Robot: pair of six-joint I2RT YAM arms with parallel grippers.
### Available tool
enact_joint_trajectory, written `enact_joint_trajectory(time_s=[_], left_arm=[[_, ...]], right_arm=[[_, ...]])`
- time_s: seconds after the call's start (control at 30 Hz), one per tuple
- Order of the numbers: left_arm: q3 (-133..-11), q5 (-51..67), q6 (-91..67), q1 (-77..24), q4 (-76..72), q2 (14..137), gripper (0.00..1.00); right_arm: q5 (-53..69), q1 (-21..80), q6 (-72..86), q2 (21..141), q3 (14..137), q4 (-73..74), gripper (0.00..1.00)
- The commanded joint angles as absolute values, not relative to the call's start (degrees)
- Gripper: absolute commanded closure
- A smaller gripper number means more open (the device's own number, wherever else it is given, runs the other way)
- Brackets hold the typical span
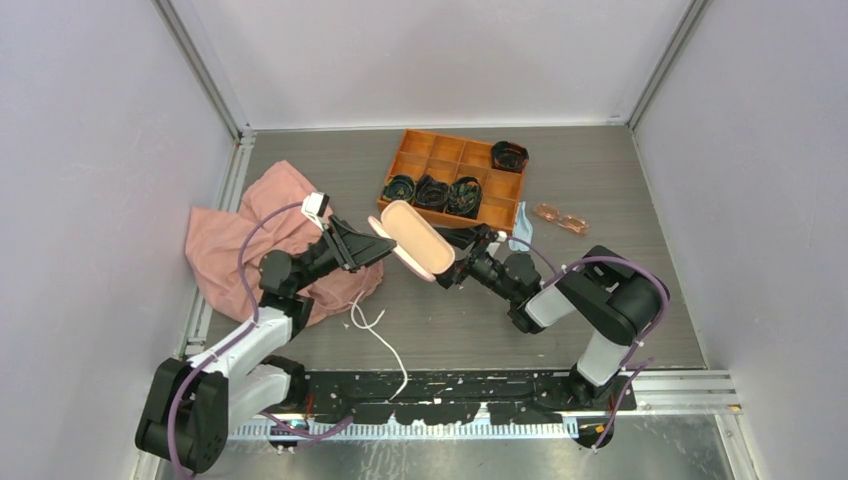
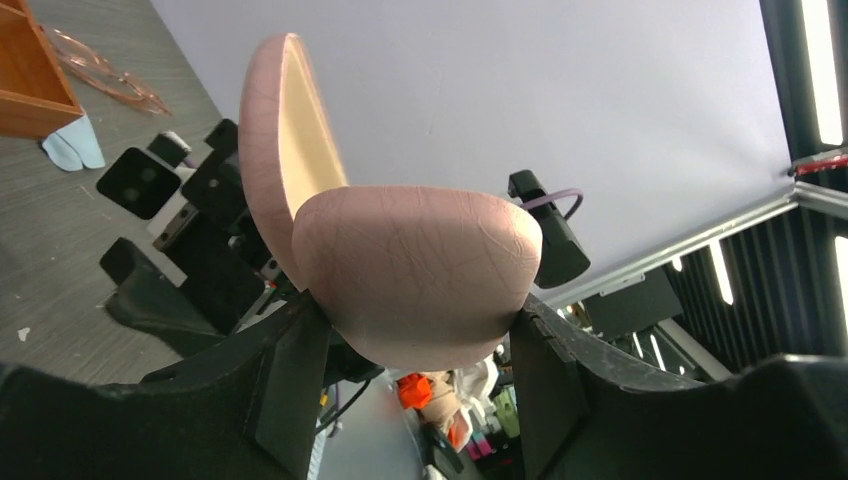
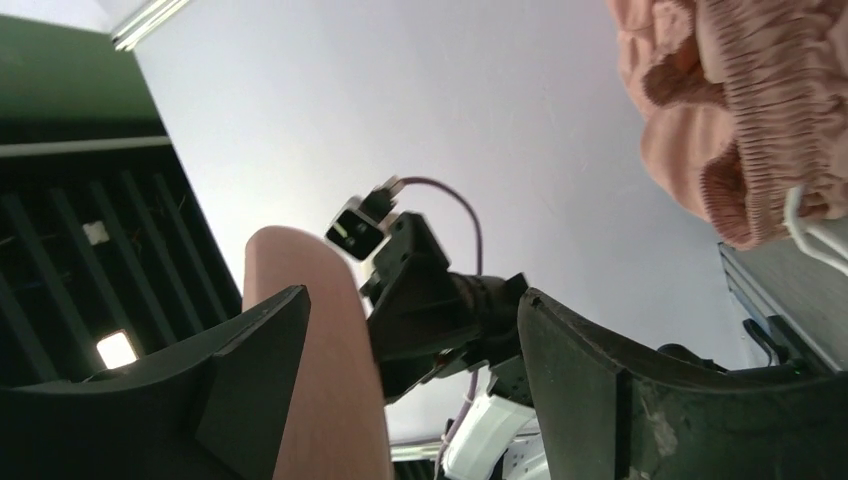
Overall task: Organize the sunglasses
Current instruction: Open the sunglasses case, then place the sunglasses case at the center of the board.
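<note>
- Sunglasses (image 1: 560,218) lie flat on the table (image 1: 600,170), just right of the orange tray (image 1: 440,152) by its near right corner, apart from both hands.
- White cord (image 1: 385,345) curls on the table well to the near side of the tray.
- Left hand (image 1: 378,247) is nearer than the tray's near left corner, clenched on one end of the pink case (image 1: 415,240). The case is open, its lid raised, and it is lifted off the table.
- Right hand (image 1: 452,268) is at the case's other end with its fingers spread, released; one finger is right beside the case.
- Pink cloth (image 1: 260,235) is bunched up left of the tray.
- Light blue cloth (image 1: 521,235) sits at the tray's near right corner.
- Dark rolled items (image 1: 432,192) fill four of the tray's compartments.
</note>
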State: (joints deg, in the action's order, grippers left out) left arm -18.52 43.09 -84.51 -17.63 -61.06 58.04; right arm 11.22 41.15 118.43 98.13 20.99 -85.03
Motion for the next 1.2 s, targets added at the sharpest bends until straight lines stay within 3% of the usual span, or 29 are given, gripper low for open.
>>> enact_joint_trajectory(time_s=[0.0, 0.17, 0.3, 0.4, 0.5, 0.6, 0.77, 1.17], left_arm=[[-21.90, 46.50, -82.91, -18.13, -61.14, 56.44, 1.00], [-22.27, 47.29, -80.64, -18.11, -55.12, 55.24, 1.00], [-24.74, 48.93, -75.60, -18.11, -44.62, 53.26, 1.00], [-27.97, 50.68, -70.14, -18.11, -33.25, 52.52, 1.00], [-32.25, 52.07, -62.85, -18.11, -19.40, 54.02, 1.00], [-35.18, 54.19, -59.89, -18.24, -15.40, 58.22, 1.00], [-40.51, 55.81, -53.77, -18.87, -11.18, 70.85, 1.00], [-53.49, 58.78, -52.62, -23.59, -18.56, 103.38, 1.00]], right_arm=[[12.63, 40.20, 131.50, 97.94, 23.20, -81.94, 0.17], [14.43, 37.51, 126.27, 93.35, 20.09, -79.30, 0.12], [16.92, 32.52, 118.84, 81.59, 15.80, -64.60, 0.10], [19.68, 27.51, 103.48, 62.73, 18.73, -28.43, 0.09], [9.22, 24.49, 80.71, 47.49, 31.09, 14.56, 0.02], [-3.29, 23.07, 67.20, 41.41, 41.17, 34.67, 0.00], [-13.46, 22.90, 57.20, 38.96, 49.15, 46.37, 0.00], [-14.80, 22.93, 54.16, 37.68, 52.65, 51.41, 0.00]])
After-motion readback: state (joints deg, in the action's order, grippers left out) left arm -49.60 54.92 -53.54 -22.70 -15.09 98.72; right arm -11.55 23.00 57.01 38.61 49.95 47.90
